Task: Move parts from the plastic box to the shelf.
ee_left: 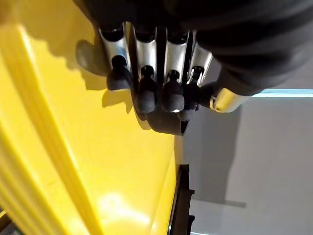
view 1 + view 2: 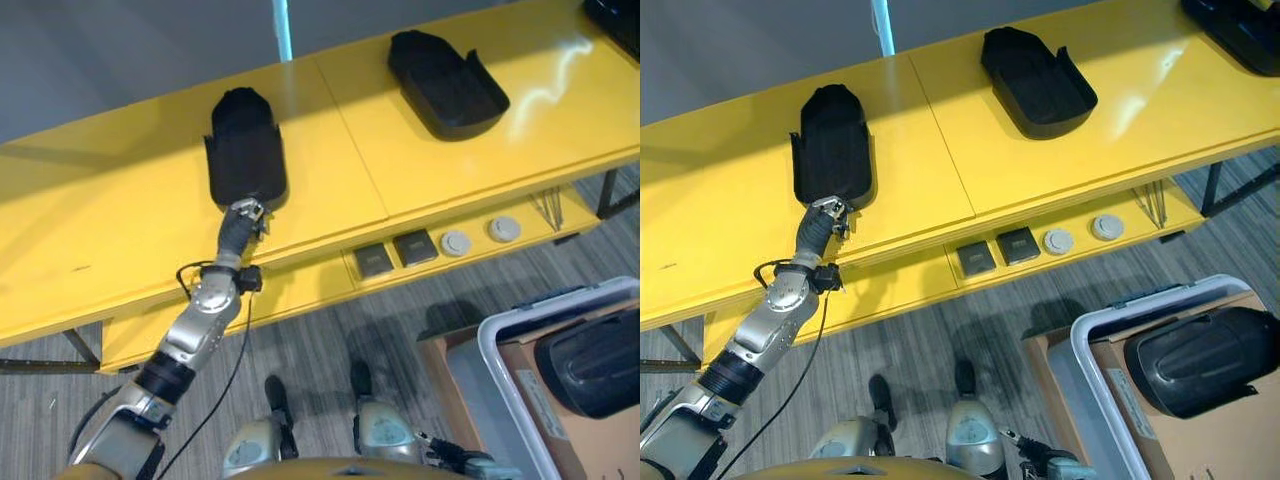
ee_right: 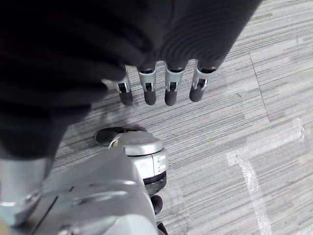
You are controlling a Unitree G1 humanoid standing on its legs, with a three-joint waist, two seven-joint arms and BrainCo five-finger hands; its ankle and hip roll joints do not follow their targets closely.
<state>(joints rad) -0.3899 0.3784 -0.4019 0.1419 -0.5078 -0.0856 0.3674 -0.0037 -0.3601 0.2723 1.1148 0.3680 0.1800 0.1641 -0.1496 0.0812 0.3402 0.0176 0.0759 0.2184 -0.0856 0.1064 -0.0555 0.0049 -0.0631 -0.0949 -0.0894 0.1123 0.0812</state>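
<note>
Yellow glossy shelf (image 2: 120, 210) carries three black moulded plastic parts (image 2: 245, 145) (image 2: 445, 82); a fourth (image 2: 1200, 360) lies in the white-rimmed plastic box (image 2: 1090, 345). Left hand (image 2: 248, 213) touches the nearer part, grip unclear; right hand (image 3: 161, 88) hangs relaxed, empty.

Right hand (image 3: 161, 88) with fingers hanging loosely straight, holding nothing, above grey striped carpet floor (image 3: 274, 98)

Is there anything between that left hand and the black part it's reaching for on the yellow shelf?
Nothing visible. The left hand is already at the near end of the black part on the yellow shelf, its fingers curled on the edge.
</note>
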